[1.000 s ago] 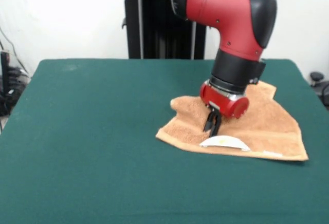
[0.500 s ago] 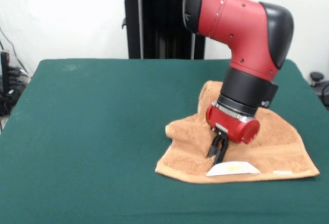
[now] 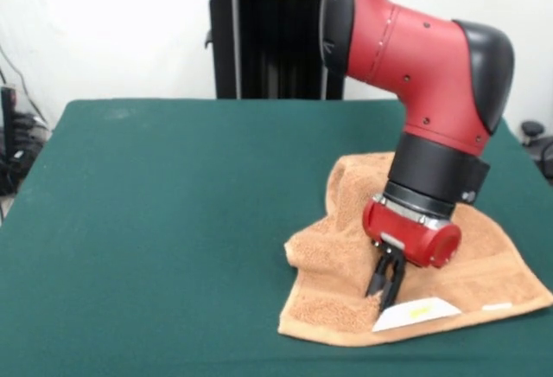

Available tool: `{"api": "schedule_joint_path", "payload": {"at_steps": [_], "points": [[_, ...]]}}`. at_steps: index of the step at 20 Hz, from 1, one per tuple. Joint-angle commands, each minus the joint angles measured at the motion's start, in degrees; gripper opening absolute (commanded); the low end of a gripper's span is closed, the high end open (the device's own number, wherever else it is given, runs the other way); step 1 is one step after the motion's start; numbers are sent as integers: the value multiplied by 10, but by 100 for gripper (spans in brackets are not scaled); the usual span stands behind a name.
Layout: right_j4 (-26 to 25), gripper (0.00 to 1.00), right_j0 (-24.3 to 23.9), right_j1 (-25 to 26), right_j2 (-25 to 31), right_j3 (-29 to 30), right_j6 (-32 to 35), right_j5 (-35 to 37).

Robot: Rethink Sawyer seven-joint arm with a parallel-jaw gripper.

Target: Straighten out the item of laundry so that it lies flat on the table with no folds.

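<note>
The item of laundry (image 3: 346,256), a light-brown terry towel, lies rumpled on the right part of the green table (image 3: 173,221). Its left side is bunched into folds; its right side spreads flatter toward the table's right edge. A white label (image 3: 416,313) with a yellow mark shows at its near edge. My gripper (image 3: 385,295) points down at the towel just left of the label, shut on the towel's fabric near the front edge. The arm hides the towel's middle.
A black pedestal (image 3: 276,40) stands beyond the table's far side. Cables and dark gear (image 3: 13,143) sit off the left edge, and a dark object (image 3: 537,139) off the right edge. The towel's right corner reaches the picture's edge.
The gripper has dragged the towel toward the near edge and to the right. The label and front edge moved with it, and the left side has been drawn out front to back.
</note>
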Motion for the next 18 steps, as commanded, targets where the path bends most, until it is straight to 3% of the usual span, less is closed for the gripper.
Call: {"api": "schedule_joint_path", "payload": {"at_steps": [1, 6, 7, 11, 18], "points": [[27, 0, -8, 13, 80, -70, 60, 24], [-1, 0, -13, 6, 93, -68, 40, 58], [-7, 100, -14, 2, 95, -67, 33, 79], [-12, 100, -20, -2, 103, -73, 22, 136], [-26, 100, -55, -48, 164, -25, 14, 159]]}}
